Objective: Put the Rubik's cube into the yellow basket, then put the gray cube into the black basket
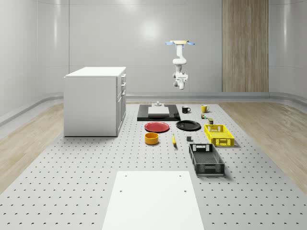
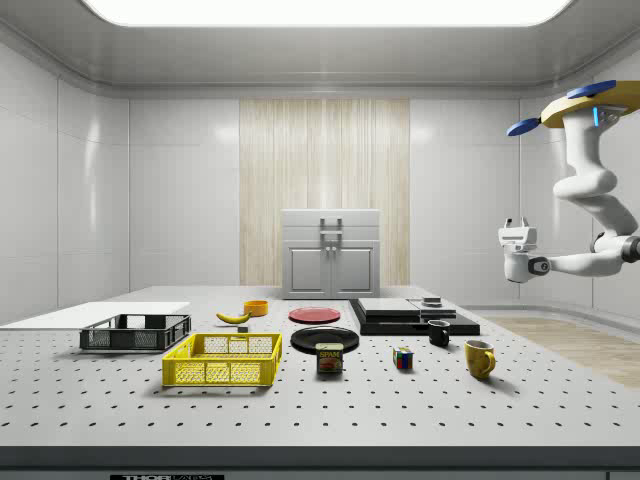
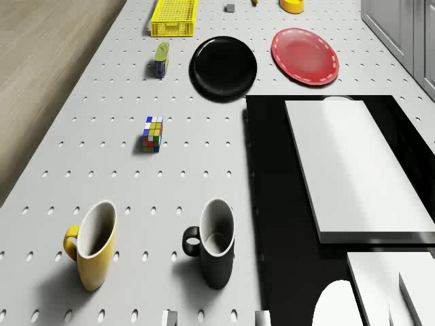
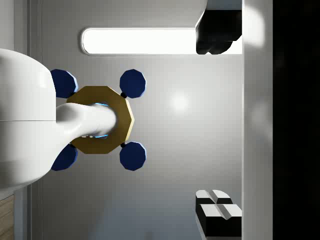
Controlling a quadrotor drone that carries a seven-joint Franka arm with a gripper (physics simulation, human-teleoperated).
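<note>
High above table [image 1: 86, 158], end effector [image 2: 516, 262] empty.

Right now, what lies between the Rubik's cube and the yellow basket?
In the side view, a Spam can stands between the Rubik's cube and the yellow basket; the drone view shows it too.

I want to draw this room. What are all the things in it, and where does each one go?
Rubik's cube: 1, multicoloured, table, beside the can.
Gray cube: 1, between the banana and the yellow basket.
Yellow basket: 1, table.
Black basket: 1, nearer the camera in the whole-scene view.
Plates: 2, red, black.
Mugs: 2, yellow, black.
Can: 1.
Bowl: 1, orange.
Banana: 1, yellow.
Cabinet: 1, white.
Drone: hovers above the table's far end.
Hand: white, high up.
</note>
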